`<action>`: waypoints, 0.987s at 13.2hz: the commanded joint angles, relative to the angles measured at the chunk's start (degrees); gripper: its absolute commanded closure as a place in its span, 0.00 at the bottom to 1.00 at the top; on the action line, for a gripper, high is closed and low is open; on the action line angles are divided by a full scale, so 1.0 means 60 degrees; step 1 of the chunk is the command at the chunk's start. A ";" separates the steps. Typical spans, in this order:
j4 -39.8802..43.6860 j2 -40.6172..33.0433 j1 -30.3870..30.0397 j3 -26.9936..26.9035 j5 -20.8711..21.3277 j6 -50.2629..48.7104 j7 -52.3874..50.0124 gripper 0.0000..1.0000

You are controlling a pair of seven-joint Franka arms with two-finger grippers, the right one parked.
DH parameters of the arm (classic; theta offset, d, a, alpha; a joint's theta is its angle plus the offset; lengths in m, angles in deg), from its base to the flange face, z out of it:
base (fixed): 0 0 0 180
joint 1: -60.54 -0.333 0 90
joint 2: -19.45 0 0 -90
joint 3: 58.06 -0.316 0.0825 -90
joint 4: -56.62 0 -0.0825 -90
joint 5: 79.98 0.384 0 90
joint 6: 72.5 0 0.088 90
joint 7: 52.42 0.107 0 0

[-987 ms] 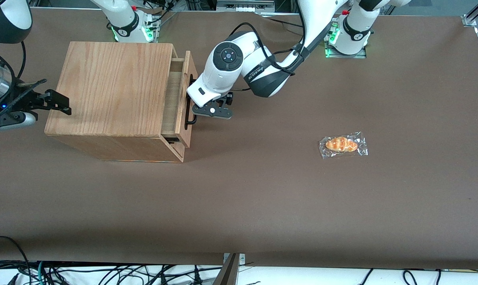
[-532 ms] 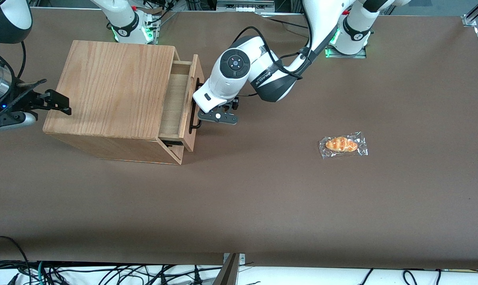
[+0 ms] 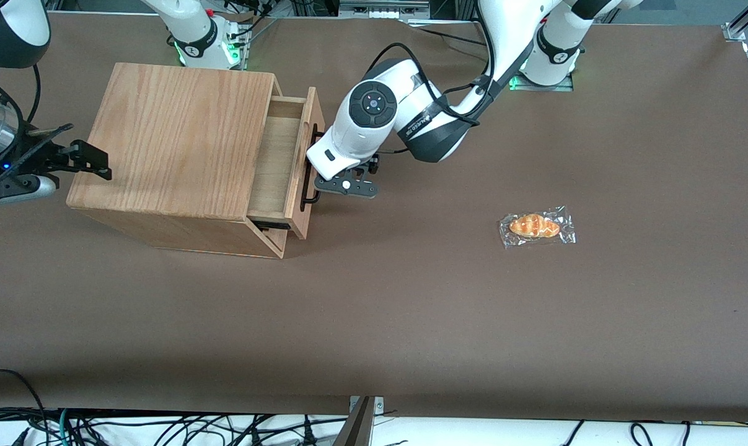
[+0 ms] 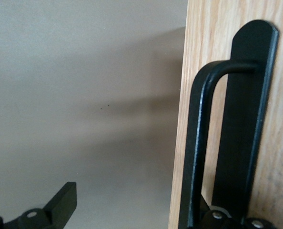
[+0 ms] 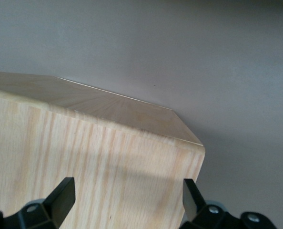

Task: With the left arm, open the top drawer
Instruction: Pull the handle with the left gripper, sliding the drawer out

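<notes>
Your top drawer (image 3: 285, 162) sits partly pulled out of the oak cabinet (image 3: 175, 139), its pale tray exposed, toward the parked arm's end of the brown table (image 3: 411, 310). Your left arm's gripper (image 3: 316, 186) is spread wide, one finger hooked inside the black bar handle (image 4: 201, 143). A wrapped croissant (image 3: 535, 226) lies well apart.
</notes>
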 commanded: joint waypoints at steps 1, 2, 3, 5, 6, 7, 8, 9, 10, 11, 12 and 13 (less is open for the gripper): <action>0.0147 -0.0222 -0.0256 -0.0230 0.0251 -0.0287 0.0173 0.00; 0.0133 -0.0222 -0.0300 -0.0229 0.0251 -0.0302 0.0173 0.00; 0.0147 -0.0222 -0.0359 -0.0215 0.0251 -0.0302 0.0173 0.00; 0.0147 -0.0222 -0.0519 -0.0069 0.0251 -0.0491 0.0319 0.00; 0.0147 -0.0222 -0.0578 -0.0039 0.0251 -0.0492 0.0349 0.00; 0.0147 -0.0222 -0.0579 -0.0024 0.0251 -0.0492 0.0349 0.00; 0.0147 -0.0222 -0.0579 -0.0024 0.0251 -0.0492 0.0349 0.00; 0.0147 -0.0222 -0.0593 -0.0039 0.0251 -0.0492 0.0364 0.00; 0.0147 -0.0222 -0.0637 -0.0024 0.0251 -0.0492 0.0378 0.00; 0.0133 -0.0222 -0.0681 -0.0039 0.0251 -0.0507 0.0379 0.00; 0.0147 -0.0222 -0.0681 -0.0024 0.0237 -0.0521 0.0480 0.00; 0.0133 -0.0222 -0.0725 -0.0024 0.0236 -0.0536 0.0510 0.00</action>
